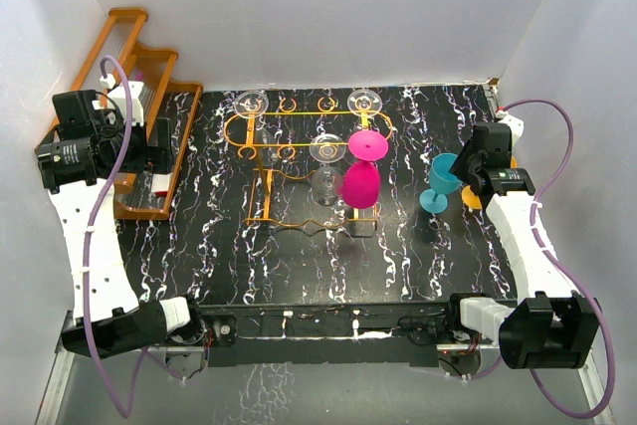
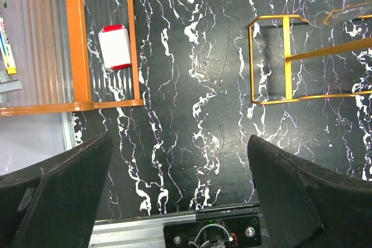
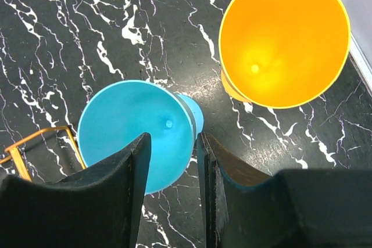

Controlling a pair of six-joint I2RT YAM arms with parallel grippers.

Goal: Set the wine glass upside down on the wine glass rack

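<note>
Right of the wine glass rack [image 2: 286, 56], right gripper [image 3: 174, 139] sits low over the teal wine glass [image 3: 131, 126]. Jaws are narrowed, one finger inside the bowl and the other outside, rim wall in the gap. Can't tell if the pads are actually biting. Glass stands upright on the table [image 1: 219, 246], well right of the rack, with the orange glass [image 3: 285, 39] just beside it on the side away from the rack. Judgement: step in hand is the grasp. Seat the fingers deep and get a firm pinch before lifting, since a smooth bowl will likely swing or slip on a rim grip. Lift straight up clear of the orange glass, roll the wrist to invert in free air, then travel to the rack. Pink wine glass [image 1: 360, 184] and clear glasses [image 1: 325, 149] hang on the rack. Ring slots toward its front-left look free, so aim there: stem into the slot, foot on the rails. Left gripper [image 2: 179, 143] is spread wide and empty, left of the rack near the wooden stepped rack [image 1: 139, 57]. Not needed here.
</note>
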